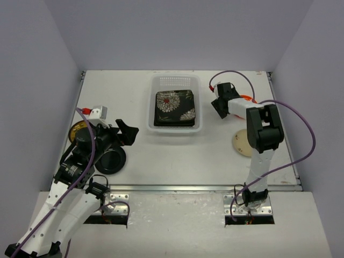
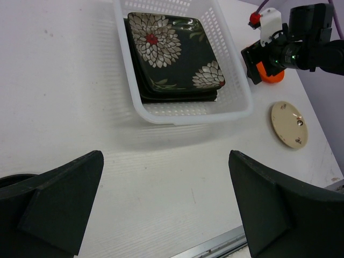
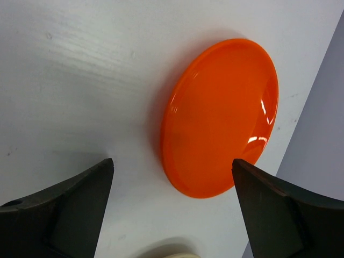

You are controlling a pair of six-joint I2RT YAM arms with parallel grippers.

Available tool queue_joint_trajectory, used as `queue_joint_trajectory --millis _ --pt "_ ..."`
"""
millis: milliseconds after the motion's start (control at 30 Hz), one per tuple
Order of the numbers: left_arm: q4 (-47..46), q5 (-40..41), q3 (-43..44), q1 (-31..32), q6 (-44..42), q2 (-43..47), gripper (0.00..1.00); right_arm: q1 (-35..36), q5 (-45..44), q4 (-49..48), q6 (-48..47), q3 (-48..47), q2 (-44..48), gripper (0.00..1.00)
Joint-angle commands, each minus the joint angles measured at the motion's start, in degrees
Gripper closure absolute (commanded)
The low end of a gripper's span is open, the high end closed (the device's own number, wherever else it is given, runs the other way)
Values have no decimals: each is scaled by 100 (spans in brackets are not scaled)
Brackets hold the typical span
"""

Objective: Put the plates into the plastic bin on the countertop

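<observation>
Our right fingers, wide open and empty, hover over the orange plate; we should lower squarely and catch its rim off the table. Our left fingers gape empty.

Left gripper has its jaws wide apart over bare white table, holding nothing. Beyond it is a white basket with a black flowered square plate lying flat inside, on top of another dark plate. A beige round plate sits right of the basket. The right arm is over an orange plate at top right.
</observation>
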State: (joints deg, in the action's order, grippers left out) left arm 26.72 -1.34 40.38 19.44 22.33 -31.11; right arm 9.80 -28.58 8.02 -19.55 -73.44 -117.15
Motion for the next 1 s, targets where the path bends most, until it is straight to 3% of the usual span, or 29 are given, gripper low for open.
queue_joint_trajectory --millis 0,133,267,400,433,500,533,733,967 --pt "-255 -24 -4 60 -44 35 0 -75 -104 -345 82 -196 -419 15" --pt "-259 -20 -4 100 -49 48 0 -168 57 -69 246 -357 -761 26" --pt "-255 -24 5 104 -53 18 0 -198 80 -2 302 -408 -976 51" --pt "-254 -7 5 112 -45 43 0 -216 230 57 468 -416 -1003 65" --pt "-247 -14 5 112 -52 44 0 -216 270 75 525 -424 -994 70" --pt "-251 -15 5 112 -53 35 0 -212 515 222 604 -471 -942 95" --pt "-246 -15 5 112 -53 33 0 -202 548 263 629 -492 -904 99" --pt "-253 10 5 112 -44 33 0 -87 60 432 608 -569 36 100" --pt "-245 73 5 112 -20 88 0 821 -973 736 14 -485 1651 100"
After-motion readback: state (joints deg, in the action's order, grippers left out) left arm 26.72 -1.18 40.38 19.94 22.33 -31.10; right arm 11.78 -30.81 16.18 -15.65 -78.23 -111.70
